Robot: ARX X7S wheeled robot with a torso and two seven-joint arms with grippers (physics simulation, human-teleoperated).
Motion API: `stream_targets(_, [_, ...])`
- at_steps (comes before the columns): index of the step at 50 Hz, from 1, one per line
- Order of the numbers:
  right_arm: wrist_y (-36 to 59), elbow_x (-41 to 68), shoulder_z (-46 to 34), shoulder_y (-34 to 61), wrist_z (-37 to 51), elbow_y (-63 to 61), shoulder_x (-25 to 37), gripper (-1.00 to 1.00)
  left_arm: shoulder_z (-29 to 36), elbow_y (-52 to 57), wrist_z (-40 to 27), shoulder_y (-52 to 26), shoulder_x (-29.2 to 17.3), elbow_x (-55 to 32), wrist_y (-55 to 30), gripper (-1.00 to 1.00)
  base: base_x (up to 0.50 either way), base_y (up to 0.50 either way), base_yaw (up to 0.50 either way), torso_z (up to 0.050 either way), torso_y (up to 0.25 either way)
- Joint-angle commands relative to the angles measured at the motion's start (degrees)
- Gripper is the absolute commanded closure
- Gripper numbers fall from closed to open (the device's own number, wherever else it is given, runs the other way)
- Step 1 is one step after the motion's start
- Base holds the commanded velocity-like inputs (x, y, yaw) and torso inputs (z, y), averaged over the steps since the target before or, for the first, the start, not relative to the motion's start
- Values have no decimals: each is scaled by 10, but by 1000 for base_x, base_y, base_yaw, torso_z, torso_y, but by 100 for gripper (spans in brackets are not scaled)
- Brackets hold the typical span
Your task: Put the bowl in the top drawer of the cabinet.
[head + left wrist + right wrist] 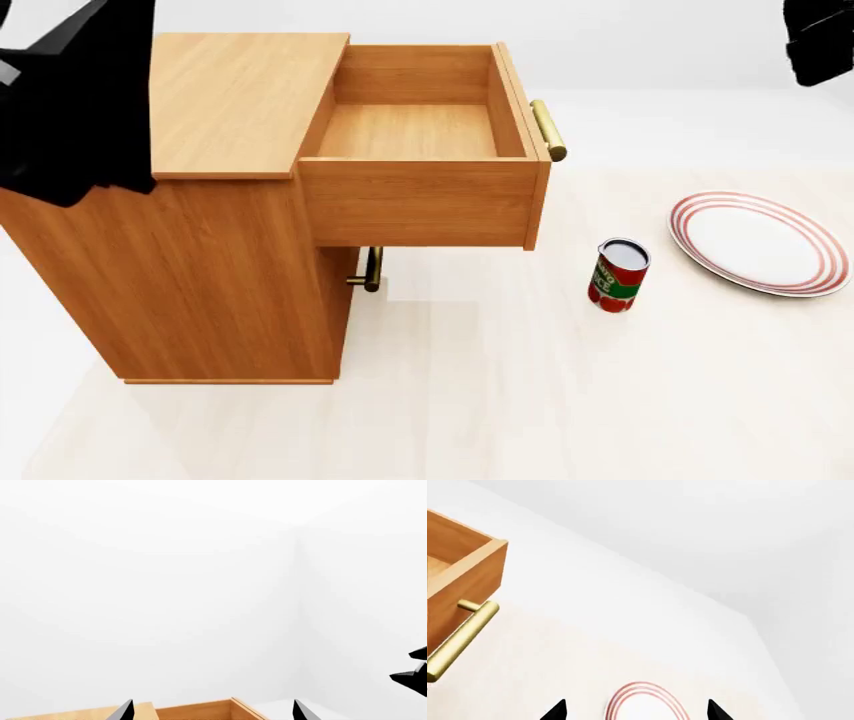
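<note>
A pale wood-grain floor (507,400) runs out to plain white walls. At the left stands the cabinet (214,240), its flat top bare. The left arm hangs dark and blurred above its near corner, and in the left wrist view the left gripper (213,711) shows two black tips spread apart with nothing between them. The top drawer (420,130) is pulled fully out toward the right, empty, its brass handle (549,130) at the far right end. Right of it stand a red can (618,275) and a flat plate (761,243) with red rings. The right gripper (635,711) hovers above that plate, tips likewise parted and empty. The bowl appears in no view, so I cannot say which way it lies from either hand; the right arm sits nearer the loose objects, so it seems the likelier one to fetch it.
</note>
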Motion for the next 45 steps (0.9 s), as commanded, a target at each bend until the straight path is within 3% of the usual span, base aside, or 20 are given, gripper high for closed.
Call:
stream_targets(1, [72,62,-86,6,0,-96,100,-100,3,2,-3,3,-3,-7,7,-100,0,0,0,0,0])
stream_targets(12, [69,140,-129,-25,67,-122,176,-100,9,2,-2,1,-3,-6,10,-100,0,0,0,0,0])
stream_targets(32, [55,316,-67,-171,244,-140,278,-100,15,4,-1,2,-7,-10,19,-100,0,0,0,0,0])
stream_targets(45, [8,347,-79,-249,282,-138,308,-100,20,5,1,2,-6,-7,23,-100,0,0,0,0,0])
